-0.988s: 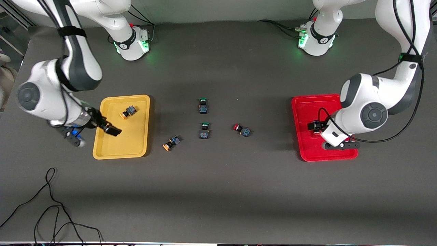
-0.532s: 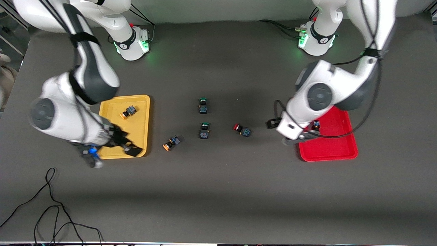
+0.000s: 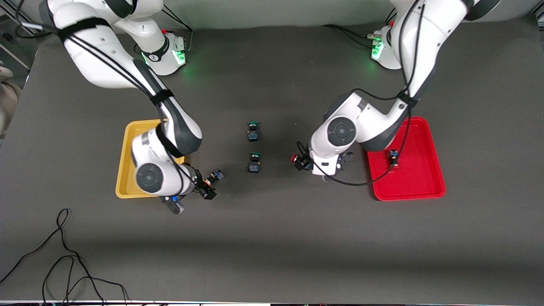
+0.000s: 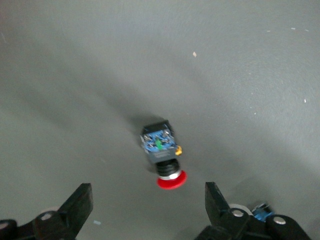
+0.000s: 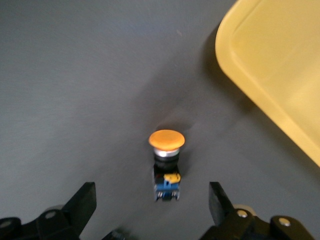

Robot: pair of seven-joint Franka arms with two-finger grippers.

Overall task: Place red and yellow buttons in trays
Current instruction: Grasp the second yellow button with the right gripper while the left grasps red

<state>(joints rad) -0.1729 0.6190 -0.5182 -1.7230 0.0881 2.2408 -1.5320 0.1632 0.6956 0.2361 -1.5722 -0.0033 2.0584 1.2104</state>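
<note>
A loose yellow-capped button [image 3: 215,174] lies on the table beside the yellow tray [image 3: 124,170]. My right gripper [image 3: 206,187] is open and low over it. In the right wrist view the button [image 5: 166,161] lies ahead of the open gripper [image 5: 152,206], untouched. A loose red-capped button [image 3: 295,158] lies near the table's middle. My left gripper [image 3: 304,164] is open over it; the left wrist view shows the button [image 4: 162,156] ahead of the open gripper [image 4: 147,206]. Another red button [image 3: 393,157] lies in the red tray [image 3: 418,182]. The second yellow button is hidden.
Two green-capped switches [image 3: 253,131] [image 3: 254,162] stand in the middle of the table, between the two grippers. The right arm covers much of the yellow tray, whose corner shows in the right wrist view [image 5: 280,65]. A black cable [image 3: 63,255] lies near the front edge.
Both arms swung from over their trays toward the table's middle. My right gripper came to the loose yellow button, my left to the loose red one. A red button now shows in the red tray.
</note>
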